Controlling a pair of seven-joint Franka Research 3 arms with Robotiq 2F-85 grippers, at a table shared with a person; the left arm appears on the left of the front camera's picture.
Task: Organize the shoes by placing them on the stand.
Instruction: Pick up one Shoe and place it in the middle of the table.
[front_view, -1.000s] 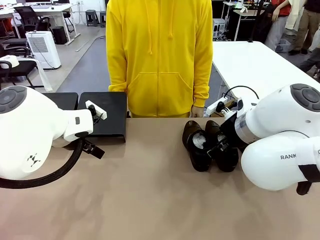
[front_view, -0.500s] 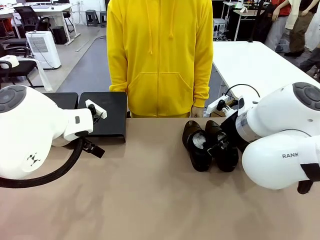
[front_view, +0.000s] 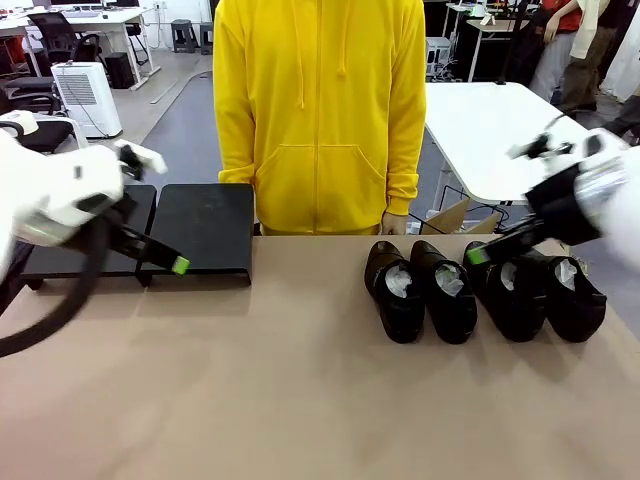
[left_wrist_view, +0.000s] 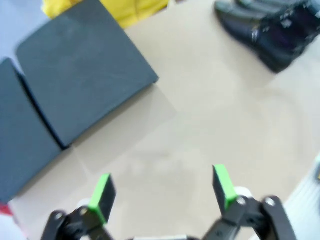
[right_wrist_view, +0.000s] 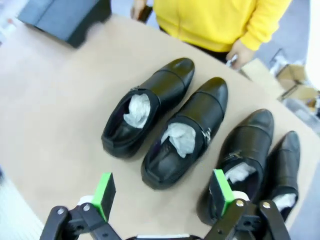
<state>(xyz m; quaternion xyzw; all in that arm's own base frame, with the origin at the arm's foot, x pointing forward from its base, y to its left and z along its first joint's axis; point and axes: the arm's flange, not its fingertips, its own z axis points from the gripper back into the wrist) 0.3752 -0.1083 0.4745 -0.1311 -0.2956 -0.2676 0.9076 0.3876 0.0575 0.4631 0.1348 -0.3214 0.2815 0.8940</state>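
While stand (front_view: 205, 225) sits bare at far left of table (front_view: 300, 400), four shoes (front_view: 445, 295) lie side by side at right. Glossy leather: likely stiff, light, slippery; best hold at heel collar. Left gripper (left_wrist_view: 162, 190), right gripper (right_wrist_view: 162, 192): fingers spread, empty.

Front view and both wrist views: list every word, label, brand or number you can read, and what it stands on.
None: no text can be read.
The shoes: no brand mark visible, plain white paper stuffing.
The stand: plain black panels.
The person's yellow hoodie: no print.
The left arm and right arm: motion-blurred; any lettering is unreadable.
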